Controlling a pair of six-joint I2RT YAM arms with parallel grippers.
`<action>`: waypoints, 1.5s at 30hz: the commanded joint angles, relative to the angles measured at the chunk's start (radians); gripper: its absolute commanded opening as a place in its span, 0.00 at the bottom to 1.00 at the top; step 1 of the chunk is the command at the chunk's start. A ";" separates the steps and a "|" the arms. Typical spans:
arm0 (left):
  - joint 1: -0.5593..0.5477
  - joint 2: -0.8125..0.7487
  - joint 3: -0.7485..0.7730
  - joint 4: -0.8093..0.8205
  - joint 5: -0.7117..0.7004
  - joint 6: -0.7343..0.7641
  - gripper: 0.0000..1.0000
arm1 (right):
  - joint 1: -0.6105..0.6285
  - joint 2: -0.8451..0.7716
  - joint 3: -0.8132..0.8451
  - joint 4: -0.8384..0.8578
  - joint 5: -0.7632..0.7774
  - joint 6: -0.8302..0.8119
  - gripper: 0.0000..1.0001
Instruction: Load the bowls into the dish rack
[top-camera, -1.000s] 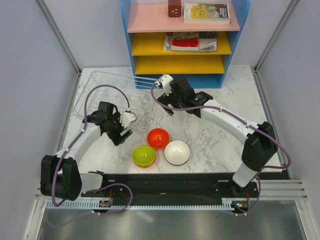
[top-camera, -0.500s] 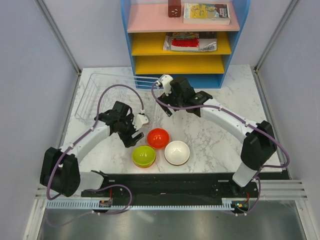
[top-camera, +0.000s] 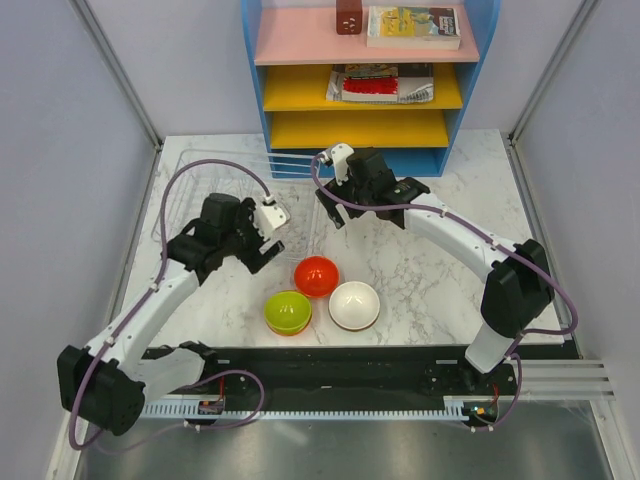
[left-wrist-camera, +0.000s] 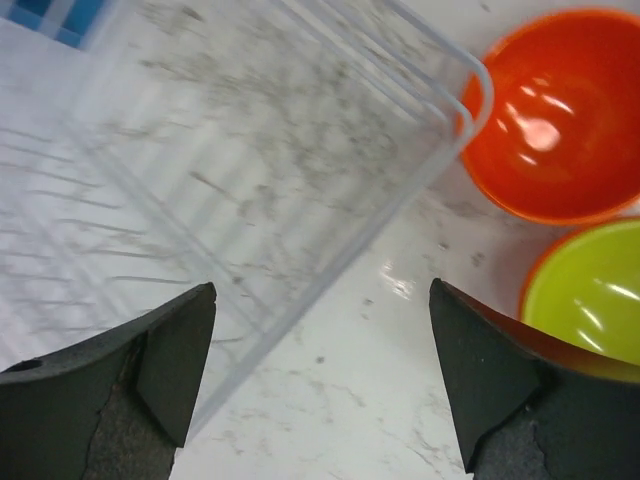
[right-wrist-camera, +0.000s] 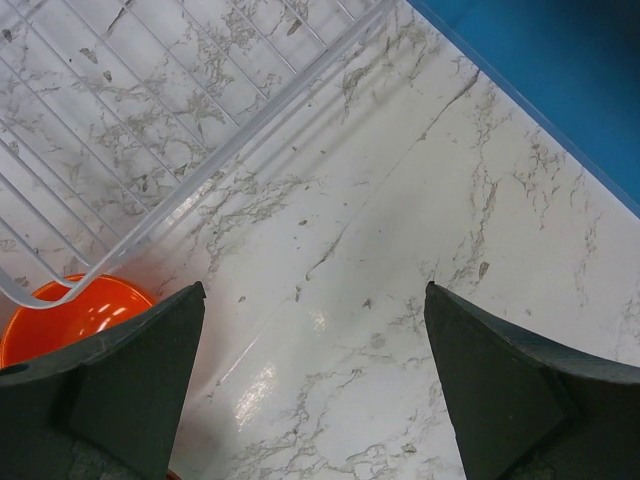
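Clear plastic forms the tray of the dish rack (top-camera: 195, 190), which is set at the far left of the marble table (top-camera: 450, 170), with its long axis running roughly left to right. Three bowls are placed open side up in front of it. The red bowl (top-camera: 316, 276) lies just off the rack's near right corner. The lime green bowl (top-camera: 288, 312) and the white bowl (top-camera: 354, 305) lie side by side nearer the arm bases. An orange rim is seen beneath the green bowl; whether it belongs to a nested bowl cannot be told.

The left gripper (top-camera: 262, 250) is held over the rack's near right corner, with the red bowl just to its right. The right gripper (top-camera: 335, 212) is held beyond the red bowl, beside the rack's right edge. Both sets of jaws are spread wide and nothing is gripped.

In the left wrist view, the tray's edge is shown between the fingers, with the red and green bowls at the right; the white bowl is outside that frame. In the right wrist view, only a sliver of the red bowl is shown, together with the blue shelf unit (right-wrist-camera: 560, 80).
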 joint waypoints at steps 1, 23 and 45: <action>0.016 -0.134 0.097 0.182 -0.239 -0.059 0.95 | 0.001 -0.017 0.023 0.033 -0.015 0.012 0.98; 0.740 0.431 0.403 0.371 -0.253 -0.041 0.98 | -0.001 -0.012 -0.043 0.102 -0.009 0.062 0.98; 0.749 0.638 0.387 0.308 0.025 0.009 0.94 | -0.001 0.130 0.121 0.117 -0.134 0.202 0.98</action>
